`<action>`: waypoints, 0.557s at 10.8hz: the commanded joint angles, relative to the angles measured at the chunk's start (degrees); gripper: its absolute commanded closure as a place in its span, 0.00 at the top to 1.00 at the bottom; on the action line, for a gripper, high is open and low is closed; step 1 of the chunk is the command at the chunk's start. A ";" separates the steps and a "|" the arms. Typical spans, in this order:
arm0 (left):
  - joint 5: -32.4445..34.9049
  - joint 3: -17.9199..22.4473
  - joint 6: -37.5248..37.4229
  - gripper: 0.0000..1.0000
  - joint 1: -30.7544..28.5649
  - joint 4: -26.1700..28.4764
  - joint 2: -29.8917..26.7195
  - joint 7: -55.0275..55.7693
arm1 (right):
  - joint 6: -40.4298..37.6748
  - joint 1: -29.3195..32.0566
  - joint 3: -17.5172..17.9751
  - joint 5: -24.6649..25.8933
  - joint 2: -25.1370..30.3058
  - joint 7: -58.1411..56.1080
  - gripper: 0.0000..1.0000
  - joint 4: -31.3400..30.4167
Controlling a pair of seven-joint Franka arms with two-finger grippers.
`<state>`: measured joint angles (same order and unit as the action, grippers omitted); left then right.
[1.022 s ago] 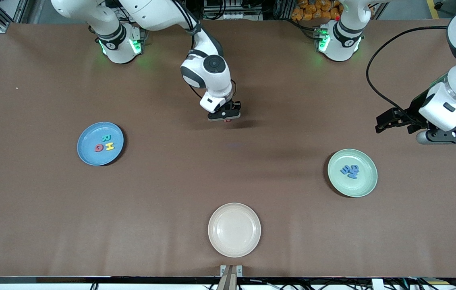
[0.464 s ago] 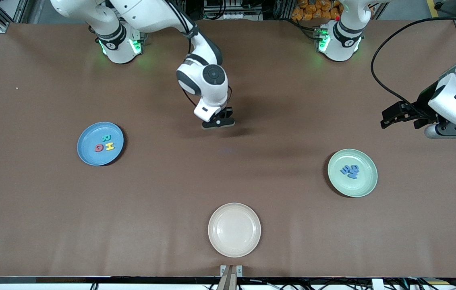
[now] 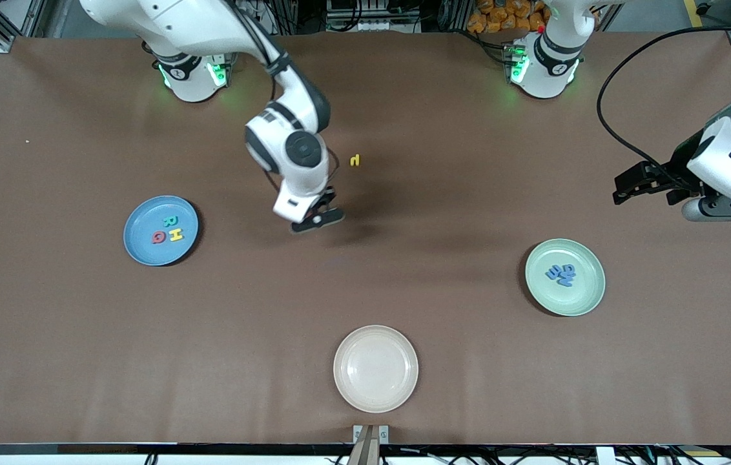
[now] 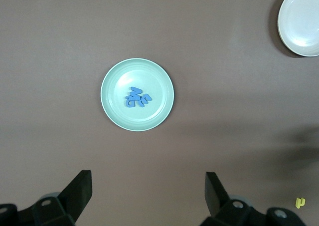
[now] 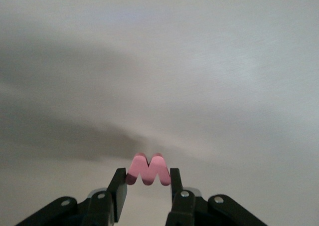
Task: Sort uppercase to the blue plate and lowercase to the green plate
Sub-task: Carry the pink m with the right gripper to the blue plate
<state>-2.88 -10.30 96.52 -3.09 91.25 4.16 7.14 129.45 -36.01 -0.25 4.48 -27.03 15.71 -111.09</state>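
Since earlier, my right gripper (image 3: 318, 218) swings toward the blue plate (image 3: 139, 248), jaws clamped on the red letter (image 5: 148, 169); left gripper (image 4: 147, 196) waits, jaws apart.

Cream-white plate (image 3: 375, 368) on brown table (image 3: 81, 336)

Blue plate (image 3: 160, 230), toward the right arm's end of the table, holding three uppercase letters: teal R (image 3: 170, 221), yellow H (image 3: 175, 235), red round letter (image 3: 158, 237). Red M-shaped letter (image 5: 148, 169) pinched upright in the right end effector (image 5: 147, 186), above bare table. Green plate (image 3: 565, 277), toward the left arm's end, holding three overlapping blue lowercase letters (image 3: 561, 274). Small yellow hooked letter (image 3: 355, 160) lying on the table, farther from the front camera than both plates.
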 commanded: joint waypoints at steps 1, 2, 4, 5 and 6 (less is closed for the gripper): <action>1.29 -0.07 -1.33 1.00 -0.16 -0.55 -0.56 0.77 | -0.69 0.50 -6.66 -2.72 2.43 -14.16 0.24 -3.42; 1.29 -0.07 -1.42 1.00 -0.16 -0.54 -0.56 0.77 | -2.35 0.50 -10.61 -2.72 2.43 -18.92 0.24 -3.43; 1.29 -0.07 -1.34 1.00 -0.51 -0.63 -0.56 0.77 | -6.65 0.41 -17.82 -2.81 3.04 -28.94 0.24 -3.34; 1.29 -0.07 -1.42 1.00 -0.52 -0.63 -0.64 0.77 | -9.02 0.59 -20.20 -2.81 3.56 -32.20 0.24 -3.43; 1.29 -0.07 -1.42 1.00 -0.52 -0.63 -0.73 0.77 | -9.83 0.59 -22.66 -2.81 4.26 -35.89 0.26 -4.73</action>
<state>-2.84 -10.19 96.42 -3.40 91.17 4.14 7.14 121.07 -35.09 -20.50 2.43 -25.58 -15.58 -113.08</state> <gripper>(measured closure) 0.000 0.604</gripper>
